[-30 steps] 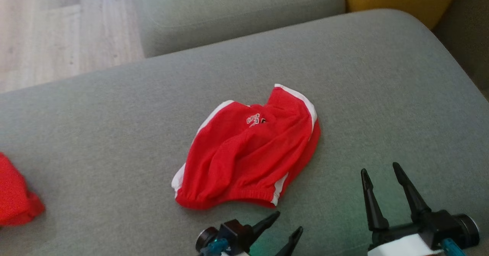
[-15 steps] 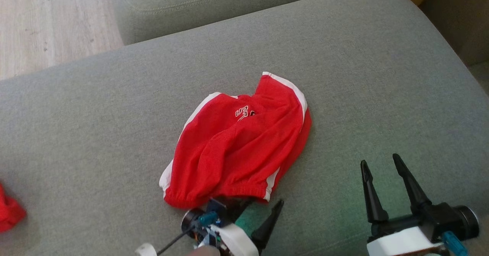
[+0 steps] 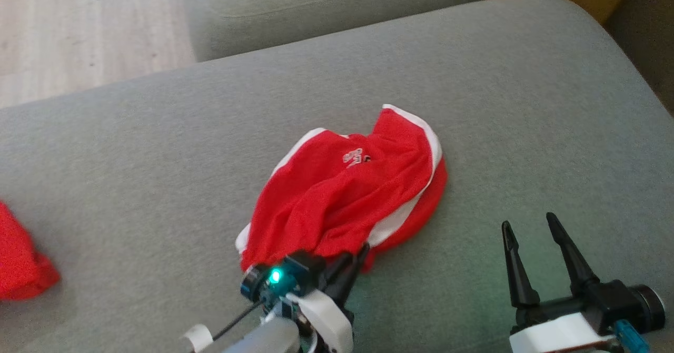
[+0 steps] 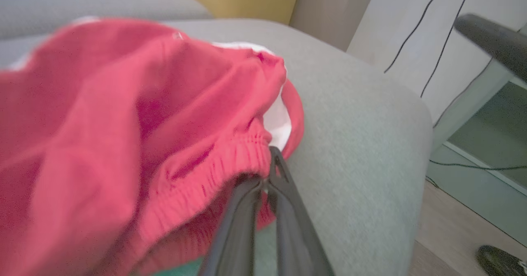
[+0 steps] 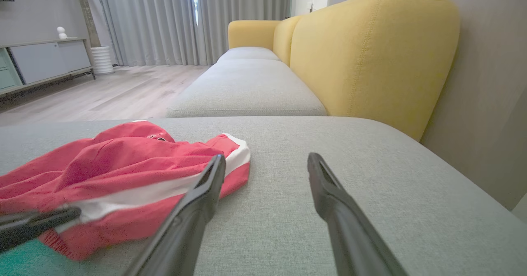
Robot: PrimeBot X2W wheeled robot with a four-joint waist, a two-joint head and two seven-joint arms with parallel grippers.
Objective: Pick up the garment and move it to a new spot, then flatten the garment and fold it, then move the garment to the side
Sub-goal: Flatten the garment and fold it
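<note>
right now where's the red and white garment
In the head view the garment lies mid-cushion on the grey sofa seat, its near waistband edge pinched in the shut left pincer; the open right pincer sits to its right, apart.

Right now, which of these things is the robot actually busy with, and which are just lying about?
In the job:
- red garment, its elastic edge pinched by the left gripper
- right gripper, open beside it
- grey cushion under it

Lying about:
- other red cloth, far left
- yellow sofa back
</note>
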